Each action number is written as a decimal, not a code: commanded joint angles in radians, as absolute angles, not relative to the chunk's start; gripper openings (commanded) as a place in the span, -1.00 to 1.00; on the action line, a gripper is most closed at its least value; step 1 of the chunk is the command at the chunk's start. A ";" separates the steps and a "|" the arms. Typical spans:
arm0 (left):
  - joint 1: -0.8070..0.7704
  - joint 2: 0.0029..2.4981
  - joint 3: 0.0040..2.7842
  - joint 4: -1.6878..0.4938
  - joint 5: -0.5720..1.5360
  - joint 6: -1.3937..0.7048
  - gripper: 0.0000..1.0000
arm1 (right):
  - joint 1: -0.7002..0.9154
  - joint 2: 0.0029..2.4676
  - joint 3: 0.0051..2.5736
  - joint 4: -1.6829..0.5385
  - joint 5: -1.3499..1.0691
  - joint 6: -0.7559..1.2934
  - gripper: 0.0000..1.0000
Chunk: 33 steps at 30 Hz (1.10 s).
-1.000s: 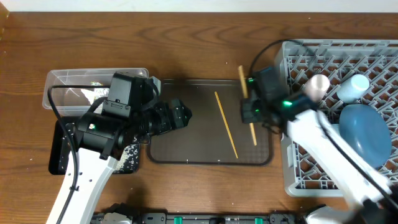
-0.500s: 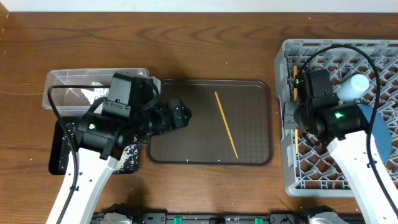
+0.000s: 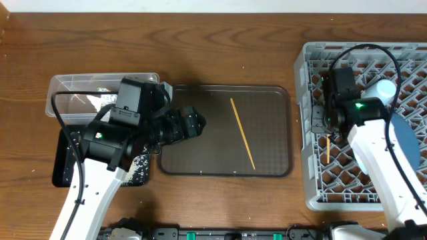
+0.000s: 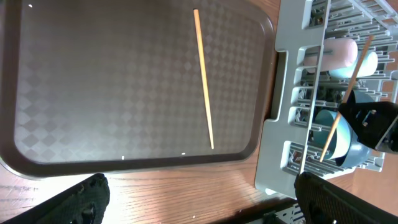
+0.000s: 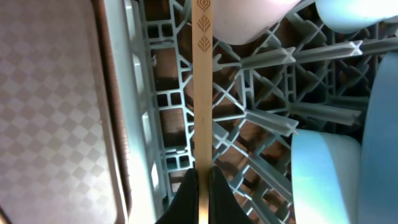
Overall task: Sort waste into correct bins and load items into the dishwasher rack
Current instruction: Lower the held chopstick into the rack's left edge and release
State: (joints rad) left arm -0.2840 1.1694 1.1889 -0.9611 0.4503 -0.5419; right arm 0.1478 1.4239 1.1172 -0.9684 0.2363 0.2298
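My right claw (image 3: pixel 328 128) is pressed together, pinching one wooden chopstick (image 5: pixel 203 93). A second ago this claw was over the right edge of the brown tray (image 3: pixel 200 159). Now it has moved right and hangs over the left part of the grey rack (image 3: pixel 308 175). The chopstick pokes out toward the near side, over the grid. The blue plate (image 3: pixel 408 143) and the light blue cup (image 3: pixel 384 89) sit in the rack to its right. The other chopstick (image 3: pixel 242 133) has not moved and lies slanted on the brown tray. My left claw (image 3: pixel 197 123) has stayed over the tray's left side, spread wide and holding nothing. Behind that arm are the clear tub (image 3: pixel 73 87) and the black tray (image 3: pixel 63 167).
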 commanded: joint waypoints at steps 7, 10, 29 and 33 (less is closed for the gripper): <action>-0.280 1.171 1.201 -0.960 0.460 -0.528 0.96 | 0.143 1.485 1.110 -0.949 0.220 0.219 -0.97; -0.280 1.171 1.201 -0.960 0.460 -0.528 0.96 | 0.143 1.504 1.110 -0.939 0.220 0.219 -0.97; -0.280 1.171 1.201 -0.960 0.460 -0.528 0.96 | 0.144 1.517 1.119 -0.937 0.220 0.188 0.32; -0.280 1.171 1.201 -0.960 0.460 -0.528 0.95 | 0.147 1.494 1.180 -0.990 0.170 0.185 0.36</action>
